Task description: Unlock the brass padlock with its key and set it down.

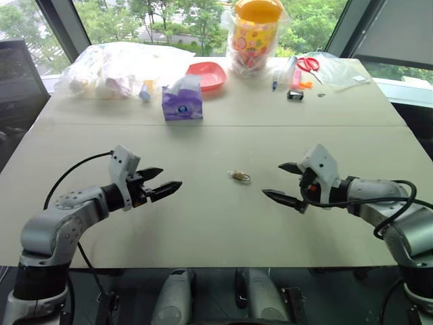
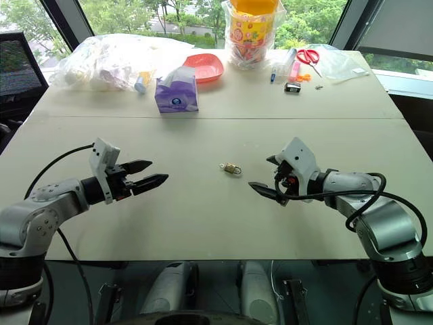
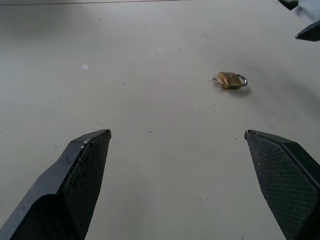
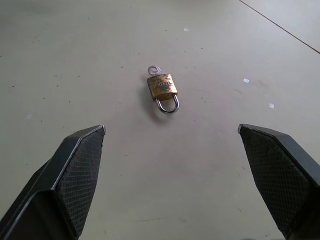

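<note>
Toward the left edge of the table [image 1: 81, 223], the left gripper [image 1: 162, 183] hangs a little above the surface with its two black fingers spread wide and nothing between them, aimed inward at the middle. That aim suits an approach rather than a grasp: it is well apart from anything it could hold.

Between the two grippers, nearer the right one, on bare tabletop nearer the front edge than the back, the brass padlock [image 4: 162, 87] lies flat on its side. Its silvery shackle looks seated in the body, so I judge it locked. A small silvery ring touches the end opposite the shackle; this is most likely the head of the key [image 4: 152, 70], its blade probably already in the keyhole, though that is too small to confirm. Lying free in the open, the lock can be reached from both sides.

Toward the right edge, the right gripper [image 1: 285, 181] mirrors the left, fingers spread, empty, tilted down at the padlock.

Along the back edge stands unrelated clutter, from plastic bags and a purple tissue box [image 1: 181, 101] to scissors.
</note>
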Controlling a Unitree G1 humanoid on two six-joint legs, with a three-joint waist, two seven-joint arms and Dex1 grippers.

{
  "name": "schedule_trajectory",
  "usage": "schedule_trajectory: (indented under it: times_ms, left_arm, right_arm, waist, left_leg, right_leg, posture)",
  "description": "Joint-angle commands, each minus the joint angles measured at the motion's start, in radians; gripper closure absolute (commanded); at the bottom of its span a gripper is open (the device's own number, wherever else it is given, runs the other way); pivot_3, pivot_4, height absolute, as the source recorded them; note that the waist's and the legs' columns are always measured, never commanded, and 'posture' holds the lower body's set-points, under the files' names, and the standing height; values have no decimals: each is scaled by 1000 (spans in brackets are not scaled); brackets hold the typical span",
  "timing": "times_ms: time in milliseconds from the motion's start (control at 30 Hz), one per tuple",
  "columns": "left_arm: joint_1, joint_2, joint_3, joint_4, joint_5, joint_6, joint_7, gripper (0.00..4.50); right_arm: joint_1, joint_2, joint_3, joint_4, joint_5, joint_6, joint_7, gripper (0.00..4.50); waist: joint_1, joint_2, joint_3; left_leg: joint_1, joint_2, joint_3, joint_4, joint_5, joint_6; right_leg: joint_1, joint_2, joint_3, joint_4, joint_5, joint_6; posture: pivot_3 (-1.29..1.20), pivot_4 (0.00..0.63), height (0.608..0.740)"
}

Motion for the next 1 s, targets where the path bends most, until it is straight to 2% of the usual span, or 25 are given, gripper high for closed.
schedule_trajectory:
  times_ms: [33,467,633,767,867,1000]
  left_arm:
    - [0,-2,25,-18,-13,-26,-2,0]
    - [-23,6,6,5,-1,-33,-15,0]
    - [-61,52,-32,42,39,-103,-111,0]
    - [-117,164,-81,63,52,-125,-273,0]
    - [-140,253,-170,74,146,-184,-353,0]
    - [-159,246,-194,71,155,-198,-364,0]
  right_arm:
    - [-7,-13,-17,-30,-4,-13,-1,48]
    - [-41,-11,15,-26,-66,-40,-17,48]
    - [-125,-17,93,32,-90,-31,27,48]
    - [-238,-20,192,110,-105,-16,113,48]
    - [-354,19,255,223,-122,14,146,48]
    - [-458,74,341,320,-170,39,151,48]
  waist:
    - [0,0,0]
    - [0,0,0]
    - [-2,0,0]
    - [-2,0,0]
    - [-5,0,0]
    - [-6,1,0]
  left_leg:
    - [0,0,0,0,0,0]
    - [0,-1,1,0,0,0]
    - [0,-1,1,1,0,0]
    - [0,-1,2,0,0,0]
    - [0,-1,2,0,0,0]
    - [-1,-1,3,0,0,0]
  right_leg:
    - [0,0,0,0,0,0]
    - [0,0,0,0,0,0]
    - [0,1,0,1,0,0]
    - [-1,1,0,1,0,-1]
    - [-1,1,0,1,0,-1]
    - [-2,1,0,1,0,-1]
  posture:
    - [0,150,740]
    - [0,150,740]
    - [0,150,740]
    - [0,150,740]
    - [0,150,740]
    - [0,150,740]
